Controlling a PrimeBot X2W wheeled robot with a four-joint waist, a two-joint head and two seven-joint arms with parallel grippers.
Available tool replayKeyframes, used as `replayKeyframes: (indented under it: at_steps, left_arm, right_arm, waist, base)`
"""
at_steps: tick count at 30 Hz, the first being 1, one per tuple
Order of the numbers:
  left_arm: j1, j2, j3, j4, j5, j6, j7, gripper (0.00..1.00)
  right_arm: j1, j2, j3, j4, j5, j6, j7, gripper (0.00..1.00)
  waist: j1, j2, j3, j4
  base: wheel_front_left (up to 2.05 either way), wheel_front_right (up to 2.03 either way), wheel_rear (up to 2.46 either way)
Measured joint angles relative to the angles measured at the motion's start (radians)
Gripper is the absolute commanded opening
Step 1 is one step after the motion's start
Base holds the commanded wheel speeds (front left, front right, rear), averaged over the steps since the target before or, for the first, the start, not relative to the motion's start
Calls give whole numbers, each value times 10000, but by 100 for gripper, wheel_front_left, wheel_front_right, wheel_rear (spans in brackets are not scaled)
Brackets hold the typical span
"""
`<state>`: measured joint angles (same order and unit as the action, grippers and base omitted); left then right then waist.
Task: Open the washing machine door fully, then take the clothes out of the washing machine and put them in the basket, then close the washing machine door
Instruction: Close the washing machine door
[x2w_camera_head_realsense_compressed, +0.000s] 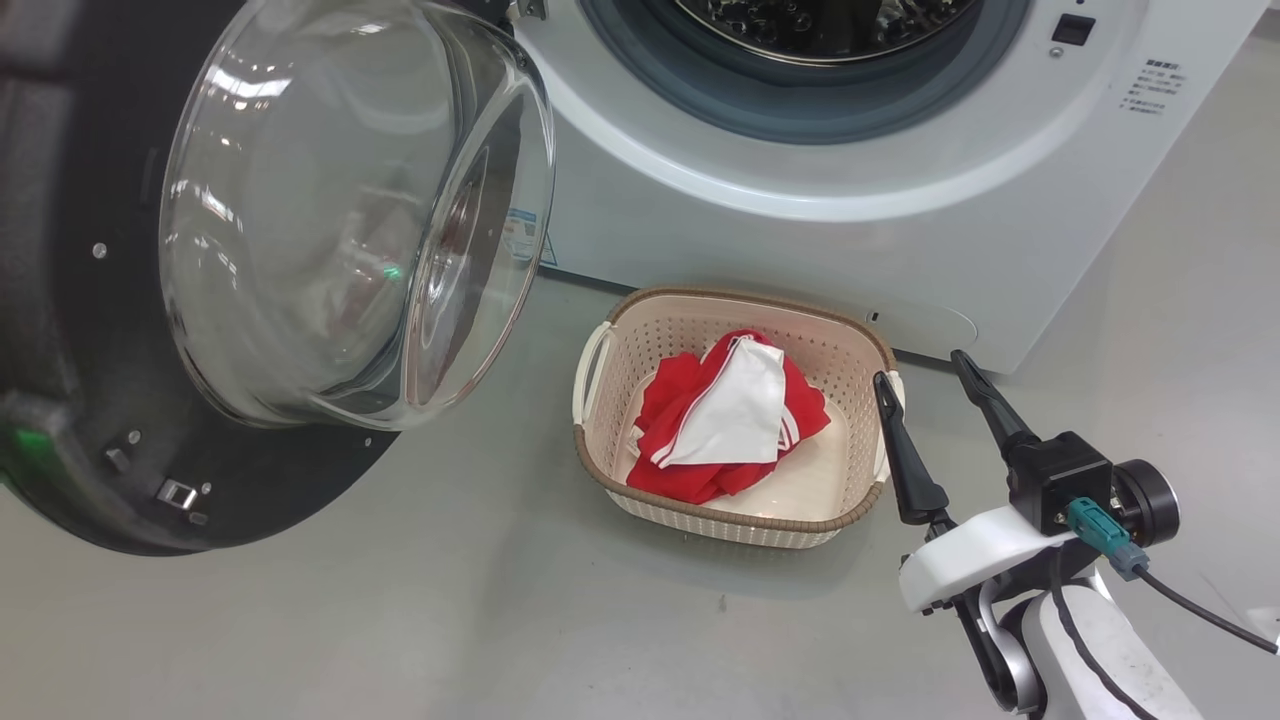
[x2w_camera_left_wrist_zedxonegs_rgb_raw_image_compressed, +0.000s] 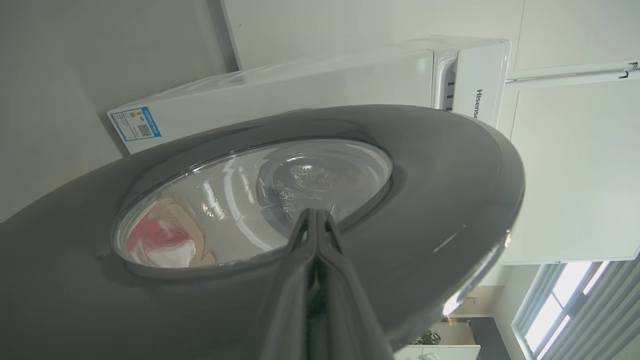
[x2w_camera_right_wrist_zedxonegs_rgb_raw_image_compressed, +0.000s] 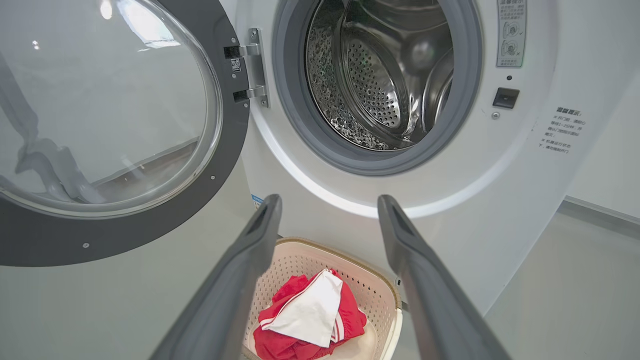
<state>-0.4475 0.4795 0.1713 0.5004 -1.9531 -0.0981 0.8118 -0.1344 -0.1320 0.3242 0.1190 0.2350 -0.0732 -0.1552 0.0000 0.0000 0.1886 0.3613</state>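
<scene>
The left gripper has its two long dark fingers pressed tight together, with nothing between them. Their tips lie over the outside of the big round shiny black washing machine door, right at the edge of its clear glass middle. I cannot tell if the tips touch the door.

The right gripper has its two dark fingers spread wide apart, and they hold nothing. It hangs low in front of the big white washing machine, a little to the right of its round hole, with the fingers pointing at the machine.

The door is swung wide open. It hangs from the metal hinge on the left side of the washing machine's hole and sticks out away from the front, so its bulging glass bowl faces to the right.

Inside the washing machine is the shiny steel drum with many little holes and a grey rubber ring around it. No clothes can be seen in the part of the drum that shows.

The small cream plastic basket with a brown rim and white handles sits on the grey floor, just in front of the washing machine, below the hole. The soft red clothes lie in the basket, with a white piece on top.
</scene>
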Motion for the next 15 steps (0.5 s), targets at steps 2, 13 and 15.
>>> replayKeyframes:
  at_steps: [2,13,15]
  left_arm:
    - [164,-25,52,-161,-132,-46,192,0]
    - [998,-23,69,-1365,-265,-142,1110,0]
    - [1120,-25,50,-1626,-282,-144,1260,0]
  right_arm:
    - [-1,17,0,2,0,-2,-6,100]
    - [-7,111,-10,102,17,-10,-188,100]
    - [-7,144,-15,121,21,-12,-196,100]
  waist:
    - [0,0,-13,-60]
    - [0,0,-77,-507]
    - [0,0,-102,-592]
  base:
    - [0,0,0]
    - [0,0,0]
    - [0,0,0]
